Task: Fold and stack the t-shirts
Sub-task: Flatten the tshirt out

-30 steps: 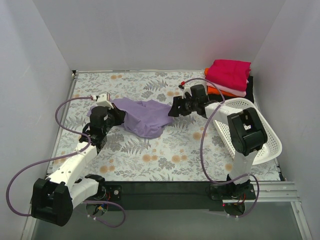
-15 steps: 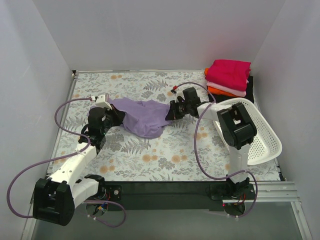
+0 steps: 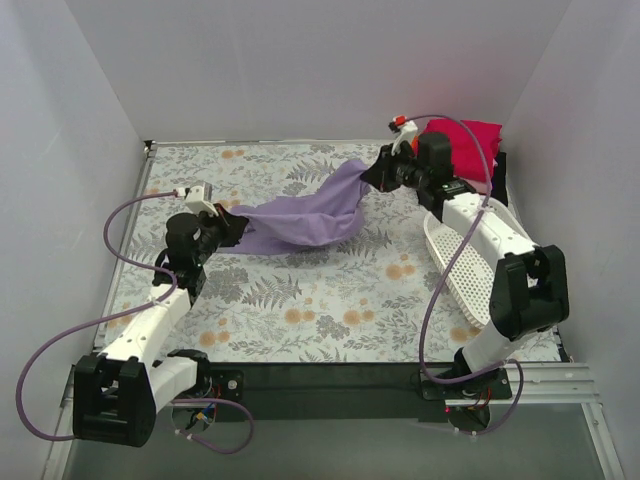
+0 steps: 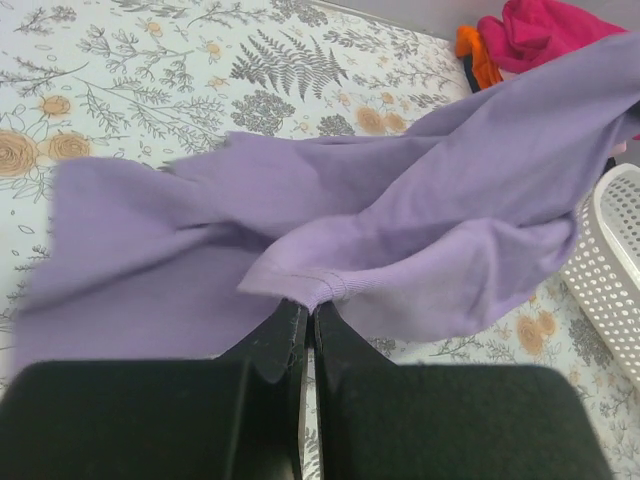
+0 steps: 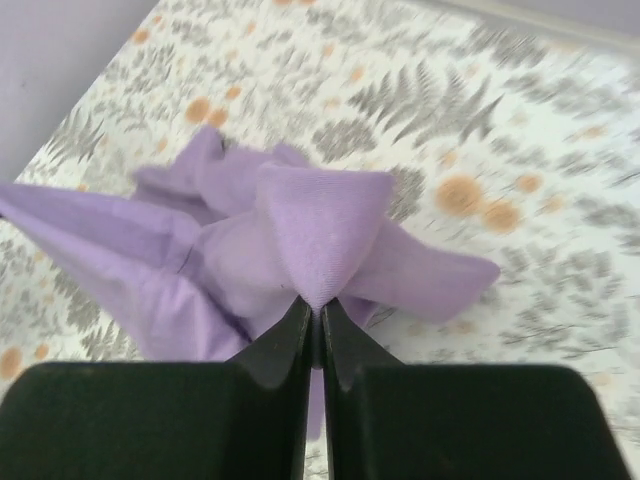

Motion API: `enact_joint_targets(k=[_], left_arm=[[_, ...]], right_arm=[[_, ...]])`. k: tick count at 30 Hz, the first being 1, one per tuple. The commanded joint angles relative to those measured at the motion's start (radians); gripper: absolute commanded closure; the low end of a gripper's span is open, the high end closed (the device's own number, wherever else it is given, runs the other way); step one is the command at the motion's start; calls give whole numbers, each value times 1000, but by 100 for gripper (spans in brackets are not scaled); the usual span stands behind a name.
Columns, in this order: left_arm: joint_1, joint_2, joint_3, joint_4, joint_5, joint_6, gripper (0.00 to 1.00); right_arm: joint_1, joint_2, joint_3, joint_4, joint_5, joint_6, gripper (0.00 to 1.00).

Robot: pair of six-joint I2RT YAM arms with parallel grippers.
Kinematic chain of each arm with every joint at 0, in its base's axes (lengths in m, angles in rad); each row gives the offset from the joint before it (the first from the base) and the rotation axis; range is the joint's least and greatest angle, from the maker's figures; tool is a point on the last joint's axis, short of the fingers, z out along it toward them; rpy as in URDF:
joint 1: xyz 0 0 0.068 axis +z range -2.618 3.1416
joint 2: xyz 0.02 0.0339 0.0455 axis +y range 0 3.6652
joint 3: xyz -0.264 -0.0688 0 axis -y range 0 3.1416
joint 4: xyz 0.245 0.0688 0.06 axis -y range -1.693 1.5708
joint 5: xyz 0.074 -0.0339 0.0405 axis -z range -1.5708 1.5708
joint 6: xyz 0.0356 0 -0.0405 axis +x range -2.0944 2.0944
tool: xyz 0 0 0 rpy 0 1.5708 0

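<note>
Lavender t-shirt (image 3: 300,215) is hanging stretched between both claws. Left gripper (image 3: 228,226) is pinching its low left end shut. Right gripper (image 3: 374,172) is clamping the raised right end, near the folded stack (image 3: 470,140).

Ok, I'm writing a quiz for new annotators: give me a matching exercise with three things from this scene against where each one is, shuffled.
Things:
1. lavender t-shirt
2. magenta t-shirt
3. white basket

Places:
A. by the right edge of the table
B. stretched between the left fingers and the right fingers
C. on top of the folded pile in the far right corner

Pairs: 1-B, 2-C, 3-A
</note>
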Motion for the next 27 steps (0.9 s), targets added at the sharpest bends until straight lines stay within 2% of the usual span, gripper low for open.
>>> enact_joint_targets(k=[1,4,10,12,15,18,19,21,25,27], left_arm=[[39,5,23,42,52,44,100],[64,9,36,32,15,39,100],[131,-28,69,-40,-326,-1,100],[168,-50,91,-72,-484,-5,100],[174,-80,100,-84,-609,18,100],[174,-113,70,-57,-637,28,100],[174,-111,53,-54,-649,24,100],[174,-97,42,-55,-696,21,100],[174,-57,33,-41,-730,-4,100],[174,-35,26,-17,-738,-15,100]], right_arm=[[-28,-38,100,-59,46,-56,99],[-28,-67,116,-73,74,-60,99],[-28,-172,142,-148,243,-106,99],[-28,-187,185,-172,250,-119,99],[-30,-207,193,-188,254,-121,99],[-21,-195,173,-188,183,-100,99],[-2,-192,135,-186,140,-92,99],[39,-198,69,-174,148,-74,99],[243,-248,-210,-122,391,-43,99],[297,-262,-266,-125,433,-19,99]])
